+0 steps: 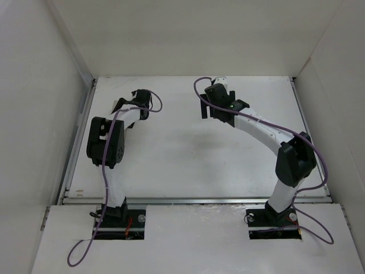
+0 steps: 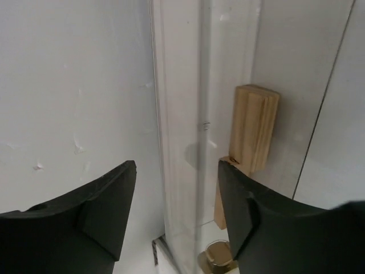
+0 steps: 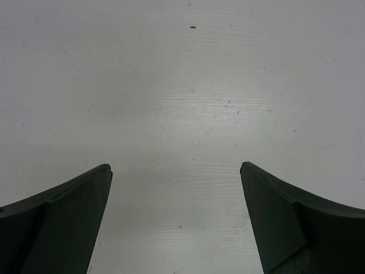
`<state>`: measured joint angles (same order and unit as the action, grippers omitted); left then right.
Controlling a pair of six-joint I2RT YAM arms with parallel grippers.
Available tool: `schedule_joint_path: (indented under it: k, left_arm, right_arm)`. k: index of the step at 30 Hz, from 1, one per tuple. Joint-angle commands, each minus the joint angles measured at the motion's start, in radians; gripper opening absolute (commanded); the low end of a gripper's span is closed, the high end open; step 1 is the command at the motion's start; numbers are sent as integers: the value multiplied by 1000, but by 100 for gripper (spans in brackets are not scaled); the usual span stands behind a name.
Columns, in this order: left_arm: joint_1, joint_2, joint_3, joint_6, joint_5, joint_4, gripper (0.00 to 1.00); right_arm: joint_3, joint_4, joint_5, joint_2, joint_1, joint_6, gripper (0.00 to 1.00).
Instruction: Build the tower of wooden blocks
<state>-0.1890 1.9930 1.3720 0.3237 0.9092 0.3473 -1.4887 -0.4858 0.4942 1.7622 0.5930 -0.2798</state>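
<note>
The left gripper (image 2: 178, 165) is at the far left of the table (image 1: 188, 160) with its fingers spread apart. The metal rail along the table's left edge shows beyond the gap between them. The wood blocks (image 2: 255, 128) lie just past that rail by one fingertip, one light-tan piece meeting a second at its end. The right gripper (image 3: 175, 166) hangs wide open over bare table near the far middle, holding nothing.
</note>
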Motion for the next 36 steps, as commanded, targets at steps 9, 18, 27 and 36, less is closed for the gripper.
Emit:
schedule_joint_path:
  k: [9,18,27,36]
  left_arm:
    - [-10,-152,73,-107,-278,153,100]
    - [55,-129,148,-192,-458,211,100]
    - [189,-23,242,-210,-763,272,97]
    - [198,20,253,-186,-925,304,55]
  right_arm:
    - [4,-10,32,-17,31,-9,100]
    - [-16,-10,14,22,41,-9,100]
    - [1,18,14,11,41,22,100]
    - [1,27,23,11,41,31,100]
